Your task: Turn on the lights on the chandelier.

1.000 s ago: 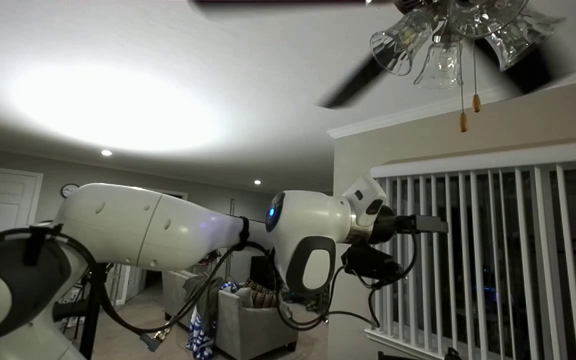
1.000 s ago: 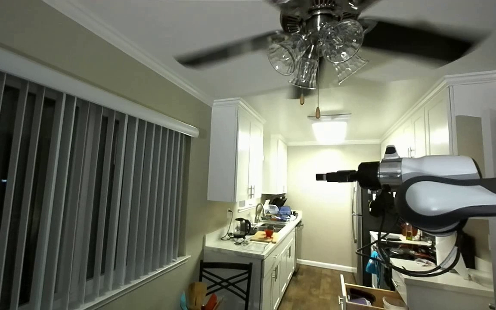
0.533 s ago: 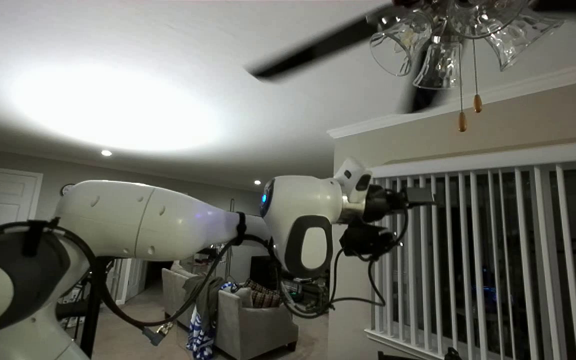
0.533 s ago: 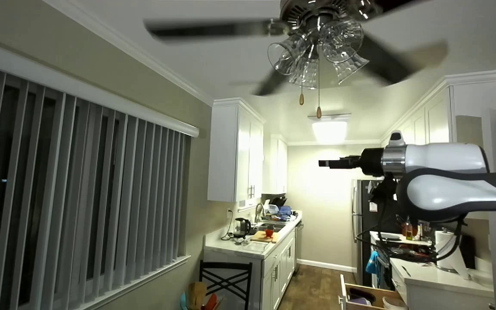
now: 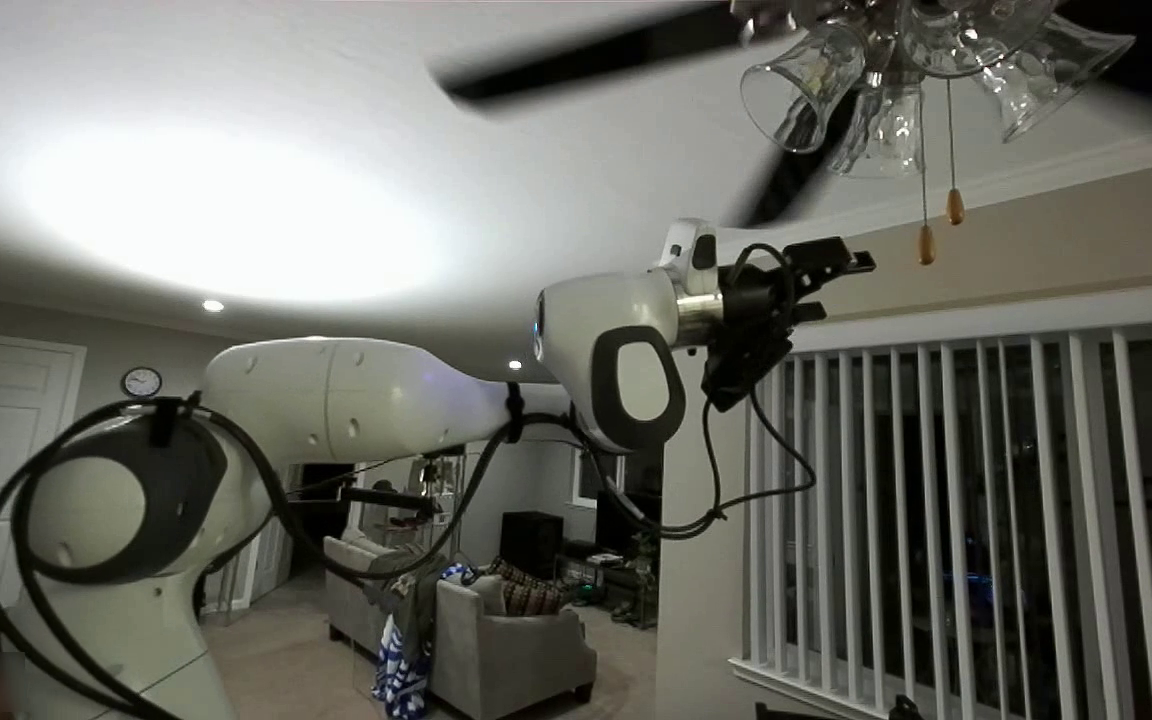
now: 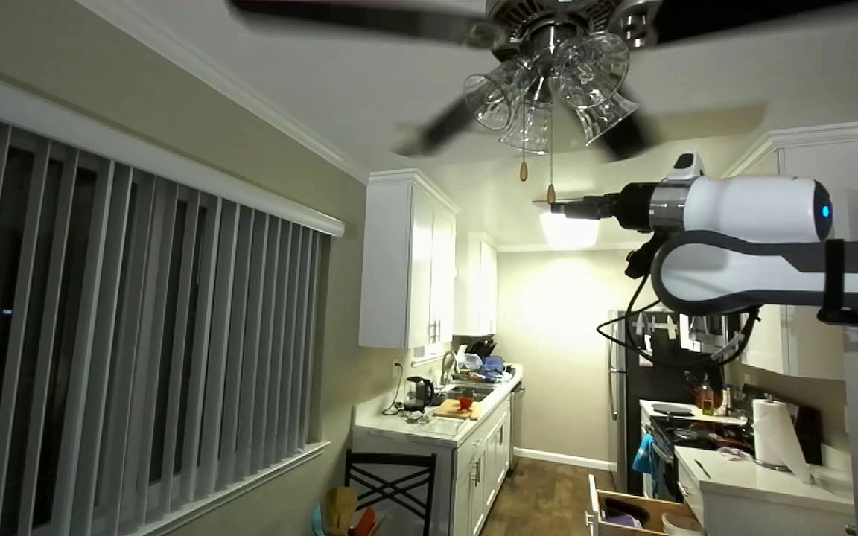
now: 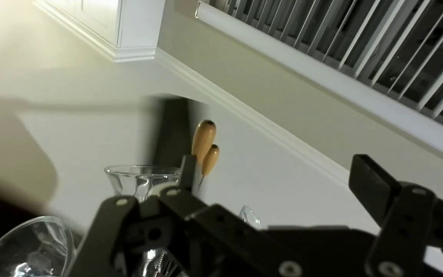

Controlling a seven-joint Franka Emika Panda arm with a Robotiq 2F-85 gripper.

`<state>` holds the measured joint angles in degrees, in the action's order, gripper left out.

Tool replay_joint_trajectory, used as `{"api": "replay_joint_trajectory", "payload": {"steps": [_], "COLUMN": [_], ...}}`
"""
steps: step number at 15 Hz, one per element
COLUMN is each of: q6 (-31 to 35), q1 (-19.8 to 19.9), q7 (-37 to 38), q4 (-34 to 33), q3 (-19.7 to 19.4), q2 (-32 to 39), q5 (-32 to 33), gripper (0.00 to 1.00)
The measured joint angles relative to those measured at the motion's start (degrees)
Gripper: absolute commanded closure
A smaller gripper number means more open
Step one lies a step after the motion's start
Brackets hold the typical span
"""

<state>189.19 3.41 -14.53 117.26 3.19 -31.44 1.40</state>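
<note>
The chandelier is a ceiling fan with several clear glass light shades (image 5: 881,125), and no bulb looks lit. Two wooden pull knobs hang below it: a lower knob (image 5: 926,244) and a higher knob (image 5: 955,206); they also show in the other exterior frame, as the lower knob (image 6: 551,194) and higher knob (image 6: 523,171). My gripper (image 5: 836,287) is open and empty, pointing toward the knobs from the arm side. In the wrist view, my gripper (image 7: 279,179) has its jaws wide apart. The larger-looking knob (image 7: 204,136) is partly hidden behind the left finger (image 7: 188,171), outside the gap's middle.
Blurred dark fan blades (image 5: 596,60) turn above the arm. Vertical blinds (image 6: 176,320) cover the window. White cabinets (image 6: 407,260) and a bright ceiling light (image 6: 569,229) are in the kitchen beyond. A black cable (image 5: 776,490) loops below the wrist.
The arm has risen, bringing the gripper up to about the lower knob's height. The wrist has rolled, so both fingers now show in an exterior view. The fan blades have turned.
</note>
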Motion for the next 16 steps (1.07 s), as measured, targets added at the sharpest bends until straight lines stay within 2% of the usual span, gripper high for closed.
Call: {"api": "replay_joint_trajectory", "payload": {"steps": [7,8,9,11,16], "q6": [-1.15,-1.94,-2.92,-4.82,-6.52], "q1": [19.13,21.84,24.18,28.08,34.86], "q7": [1.66,2.15,2.52,2.93,4.38], "q4": [-12.19,-13.58,-14.74,-16.36,-18.22], "q3": [13.60,15.49,17.21,20.30,25.85], "q2": [7.55,8.05,8.39,8.81,8.95], "q5": [-0.04,-0.04,-0.04,-0.04,-0.04], "gripper": [0.00,0.04,0.26,0.31,0.64]}}
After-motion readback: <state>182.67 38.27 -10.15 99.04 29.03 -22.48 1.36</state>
